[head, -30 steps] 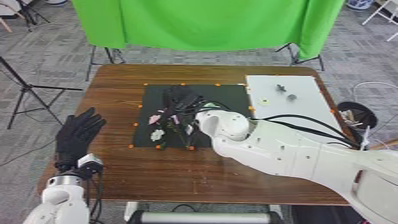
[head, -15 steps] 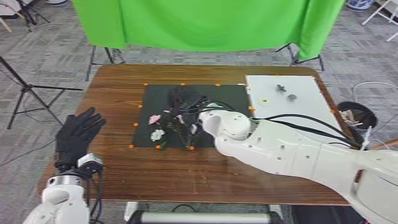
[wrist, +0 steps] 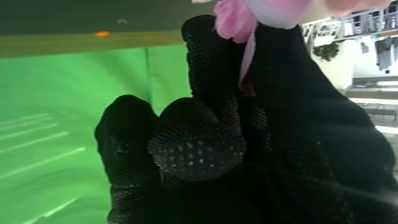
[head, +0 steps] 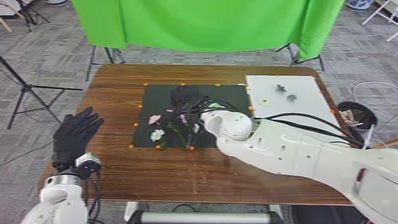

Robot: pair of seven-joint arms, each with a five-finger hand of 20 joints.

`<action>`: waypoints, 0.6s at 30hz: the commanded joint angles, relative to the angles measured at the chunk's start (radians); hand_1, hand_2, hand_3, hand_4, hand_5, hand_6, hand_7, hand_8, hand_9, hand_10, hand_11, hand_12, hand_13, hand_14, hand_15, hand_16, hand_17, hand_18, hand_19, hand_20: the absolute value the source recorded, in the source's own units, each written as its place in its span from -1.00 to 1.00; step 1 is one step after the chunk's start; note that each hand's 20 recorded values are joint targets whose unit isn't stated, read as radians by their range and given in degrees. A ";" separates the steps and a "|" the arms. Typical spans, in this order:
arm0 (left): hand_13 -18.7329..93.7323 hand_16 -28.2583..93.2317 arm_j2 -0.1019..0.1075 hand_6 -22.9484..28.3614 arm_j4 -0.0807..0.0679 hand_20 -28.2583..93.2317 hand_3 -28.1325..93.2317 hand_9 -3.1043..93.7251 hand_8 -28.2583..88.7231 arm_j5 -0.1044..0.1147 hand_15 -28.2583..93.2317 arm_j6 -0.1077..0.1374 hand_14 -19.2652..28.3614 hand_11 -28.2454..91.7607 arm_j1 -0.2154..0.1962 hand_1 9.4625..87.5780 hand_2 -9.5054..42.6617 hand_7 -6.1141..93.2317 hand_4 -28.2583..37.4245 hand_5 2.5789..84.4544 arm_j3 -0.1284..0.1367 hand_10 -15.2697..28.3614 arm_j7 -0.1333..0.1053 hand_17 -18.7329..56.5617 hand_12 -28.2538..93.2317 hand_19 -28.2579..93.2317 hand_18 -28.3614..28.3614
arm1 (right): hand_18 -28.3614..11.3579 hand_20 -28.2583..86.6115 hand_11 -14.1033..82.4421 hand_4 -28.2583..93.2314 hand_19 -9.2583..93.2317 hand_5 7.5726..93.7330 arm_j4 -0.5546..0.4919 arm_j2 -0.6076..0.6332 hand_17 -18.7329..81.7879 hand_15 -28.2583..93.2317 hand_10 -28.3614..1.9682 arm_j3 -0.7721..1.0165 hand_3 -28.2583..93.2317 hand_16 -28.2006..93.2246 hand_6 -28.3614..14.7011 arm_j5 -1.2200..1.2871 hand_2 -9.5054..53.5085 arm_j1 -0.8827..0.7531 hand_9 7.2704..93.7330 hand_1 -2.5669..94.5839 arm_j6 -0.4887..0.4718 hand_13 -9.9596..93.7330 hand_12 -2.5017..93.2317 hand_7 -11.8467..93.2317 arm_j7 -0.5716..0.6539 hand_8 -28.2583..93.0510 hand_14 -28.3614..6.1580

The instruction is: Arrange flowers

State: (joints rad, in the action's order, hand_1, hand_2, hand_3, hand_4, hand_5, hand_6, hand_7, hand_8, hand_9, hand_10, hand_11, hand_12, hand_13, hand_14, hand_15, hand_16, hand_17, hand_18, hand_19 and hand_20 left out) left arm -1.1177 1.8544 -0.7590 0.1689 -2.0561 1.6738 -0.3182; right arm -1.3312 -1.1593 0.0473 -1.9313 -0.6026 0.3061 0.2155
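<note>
Right hand (head: 187, 100) — pink flower (wrist: 234, 21) lengthwise alongside

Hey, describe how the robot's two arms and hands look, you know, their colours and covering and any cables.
Both arms have glossy white, rounded shells. The left hand and the right hand wear black fabric gloves; in the wrist view the right glove shows a fine mesh and a patch of pale dots. Black cables run along both arms.

Flowers (head: 157, 135) on mat (head: 155, 100), board (head: 298, 110) right of mat, curtain (head: 209, 25) behind table (head: 178, 175)
</note>
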 commanded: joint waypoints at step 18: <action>0.01 -0.51 -0.001 0.09 0.004 -0.24 0.65 0.02 -0.64 -0.003 -0.17 -0.003 0.54 -0.21 -0.004 -0.82 -0.77 -0.65 -1.00 0.12 -0.010 0.31 0.008 -0.23 -0.33 -0.43 0.45 | -0.27 0.48 -0.55 -0.87 1.00 0.51 -0.036 0.003 0.62 0.54 0.30 -0.005 0.55 -0.05 0.49 -0.001 -1.00 0.033 0.67 0.16 0.011 0.92 -0.48 -0.30 0.021 -0.55 0.54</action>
State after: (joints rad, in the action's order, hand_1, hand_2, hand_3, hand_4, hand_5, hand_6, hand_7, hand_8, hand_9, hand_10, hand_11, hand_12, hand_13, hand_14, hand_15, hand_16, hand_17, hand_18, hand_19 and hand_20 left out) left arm -1.1156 1.8611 -0.7591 0.1705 -2.0578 1.6556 -0.3202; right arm -1.3613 -1.1622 0.0380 -1.9253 -0.5848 0.3376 0.2331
